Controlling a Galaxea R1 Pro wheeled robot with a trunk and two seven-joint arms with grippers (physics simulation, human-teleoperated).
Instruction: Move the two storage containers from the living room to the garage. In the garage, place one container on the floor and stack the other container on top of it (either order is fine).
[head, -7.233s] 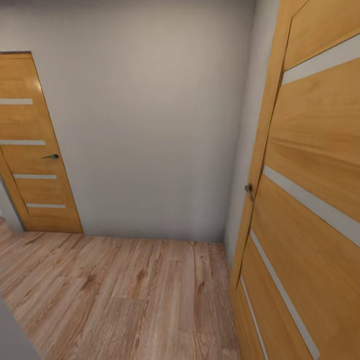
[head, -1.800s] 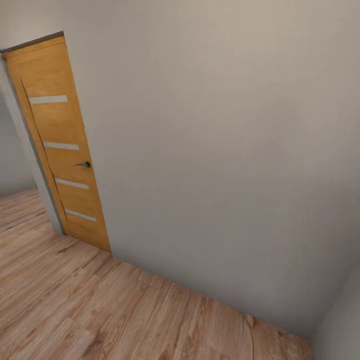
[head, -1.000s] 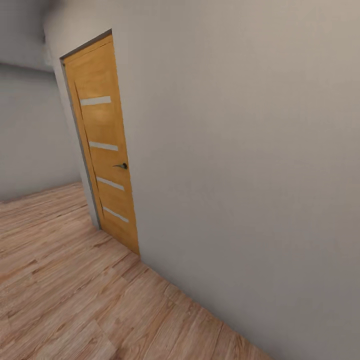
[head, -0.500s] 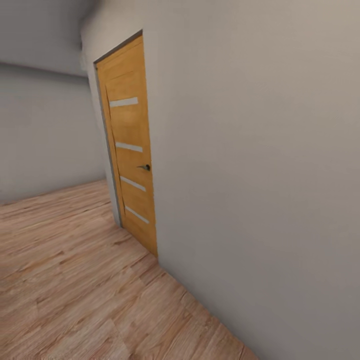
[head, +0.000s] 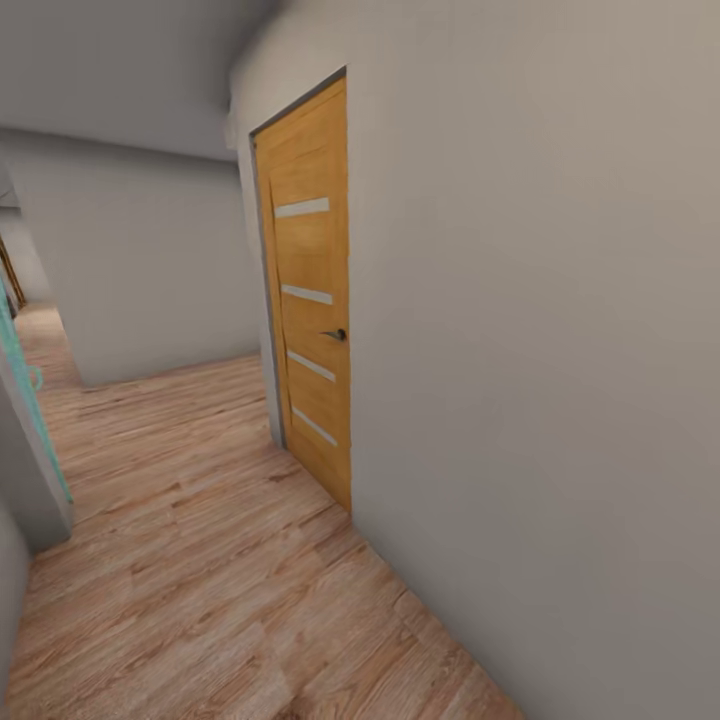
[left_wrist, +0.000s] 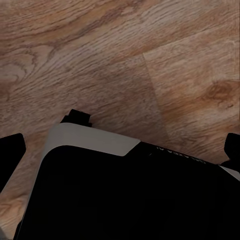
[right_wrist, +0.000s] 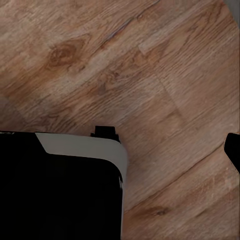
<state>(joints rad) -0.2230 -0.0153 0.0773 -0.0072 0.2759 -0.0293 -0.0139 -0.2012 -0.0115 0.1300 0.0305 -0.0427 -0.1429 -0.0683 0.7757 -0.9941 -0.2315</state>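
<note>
The two storage containers are out of view. I am in a hallway with a light wood plank floor (head: 200, 560). In the left wrist view my left gripper (left_wrist: 120, 160) hangs over the planks, its black fingertips (left_wrist: 11, 155) far apart at the picture's two sides, open and holding nothing. In the right wrist view my right gripper (right_wrist: 120, 150) also points down at the planks. One black fingertip (right_wrist: 233, 150) sits at the picture's edge, with nothing held.
A closed wooden door (head: 312, 310) with pale strips and a dark handle (head: 335, 334) sits in the grey wall (head: 540, 350) close on my right. The corridor runs on to the back left. A wall corner with a teal edge (head: 30, 410) stands at the left. My black-and-white base (left_wrist: 125, 200) shows below the grippers.
The camera has swung to the left: the door has slid rightward in the picture, and the corridor and teal-edged corner have come into view at the left.
</note>
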